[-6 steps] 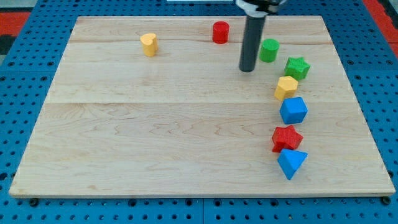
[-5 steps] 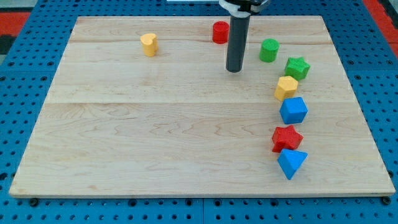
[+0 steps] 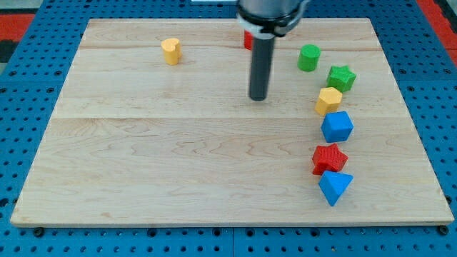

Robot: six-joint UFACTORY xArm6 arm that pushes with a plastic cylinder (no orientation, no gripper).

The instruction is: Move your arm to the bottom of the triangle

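The blue triangle block (image 3: pixel 335 187) lies near the board's bottom right, touching the red star block (image 3: pixel 328 158) just above it. My tip (image 3: pixel 258 97) rests on the wooden board (image 3: pixel 178 164) above the middle, far up and to the left of the triangle. The rod rises to the view's top and hides most of the red cylinder (image 3: pixel 247 38).
A column of blocks runs down the right side: green cylinder (image 3: pixel 308 57), green star (image 3: pixel 341 77), yellow hexagon (image 3: pixel 328 100), blue cube (image 3: pixel 337 126). A yellow heart block (image 3: pixel 170 51) sits at the top left. Blue pegboard (image 3: pixel 28 107) surrounds the board.
My tip has moved left and down the board, from beside the green cylinder toward the middle. No block has moved.
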